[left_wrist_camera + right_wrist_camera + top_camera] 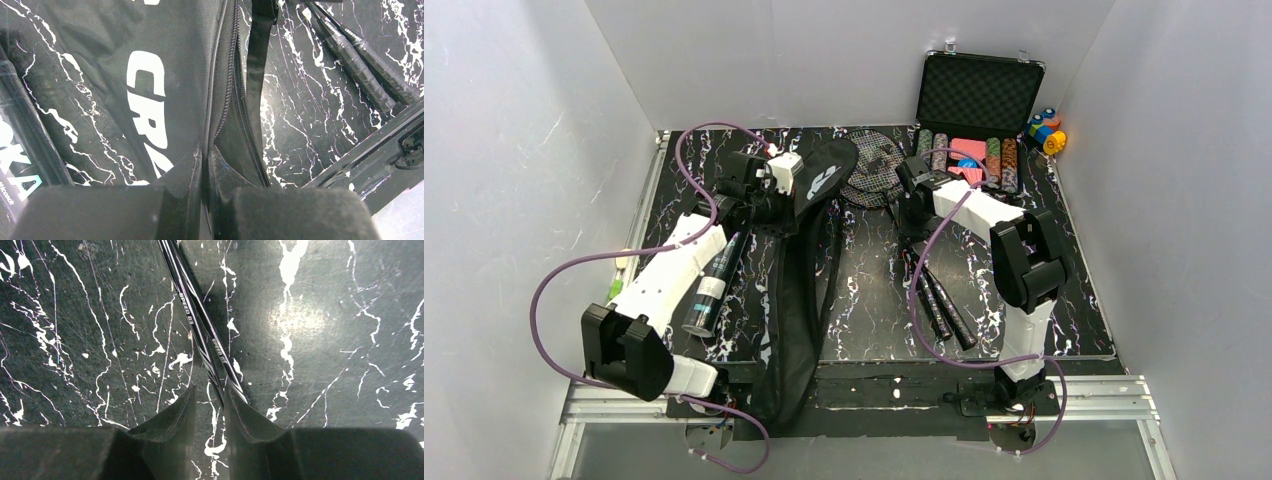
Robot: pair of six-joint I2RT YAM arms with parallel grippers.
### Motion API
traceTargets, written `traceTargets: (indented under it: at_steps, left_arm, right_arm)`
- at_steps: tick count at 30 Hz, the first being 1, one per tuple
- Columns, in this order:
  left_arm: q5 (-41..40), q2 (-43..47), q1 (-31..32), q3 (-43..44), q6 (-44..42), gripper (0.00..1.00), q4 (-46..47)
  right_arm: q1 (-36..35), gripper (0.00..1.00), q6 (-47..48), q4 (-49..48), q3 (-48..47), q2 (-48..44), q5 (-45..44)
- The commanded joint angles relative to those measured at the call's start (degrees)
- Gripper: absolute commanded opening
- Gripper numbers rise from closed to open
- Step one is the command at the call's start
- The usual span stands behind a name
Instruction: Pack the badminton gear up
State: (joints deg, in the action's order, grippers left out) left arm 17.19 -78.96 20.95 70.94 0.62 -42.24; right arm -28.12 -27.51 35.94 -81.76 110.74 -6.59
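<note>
Overhead, left arm: you have it [674,265] stretched forward along the left of the table [874,290], with the wrist turned in toward the wide far end of the bag [796,290].
Bag: it lies lengthwise left of centre, and its near end reaches the table's near edge.
Tube [712,285]: it lies just beside your left forearm, between the forearm and the bag.
Right arm [969,205]: the elbow is raised high on the right, and the forearm reaches forward and left, down over the racquet shafts.
Racquets [944,310]: they lie side by side to the right of the bag, heads far, grips toward the bases.
Case [979,95]: it stands open at the far right with rows of chips inside, and the coloured blocks [1046,130] sit just to its right.

Left wrist, left gripper [205,152]: the fingers are pressed together, pinching the bag's edge beside the zip.
Bag lettering: a white "CR" shows left of the zip, and a strap runs down its right side.
Tube: only a sliver with teal letters shows at the left edge.
Racquet grips: they rest on the table at the upper right, apart from the bag.

Right wrist, right gripper [209,390]: it points down at the table with the jaws apart, the shafts running under the right-hand finger.
Shafts: they cross just ahead of the fingertips and run in close against one finger. Bare table shows between them and the other finger, so nothing is clamped.
</note>
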Motion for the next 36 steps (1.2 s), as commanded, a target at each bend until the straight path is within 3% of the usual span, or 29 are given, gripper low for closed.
traceTargets:
  at_steps: [1,15,28,36]
  left_arm:
    - [1.09,3.34,-0.30,-0.29,-0.25,0.00,2.24]
    - [1.00,5.84,-0.30,-2.46,0.56,0.00,4.05]
    - [-0.10,7.32,-0.36,-3.20,-0.05,0.00,3.98]
    - [-0.35,7.81,-0.72,-3.68,-0.14,0.00,4.09]
  right_arm:
    - [0.09,0.34,-1.35,-1.35,0.63,-0.81,1.89]
    - [-1.59,0.33,-2.23,-1.76,0.57,1.57,3.77]
    - [-1.15,0.37,-1.43,0.15,-0.14,-1.42,-2.80]
    - [-0.27,0.38,-1.73,-1.29,2.40,-1.12,-0.32]
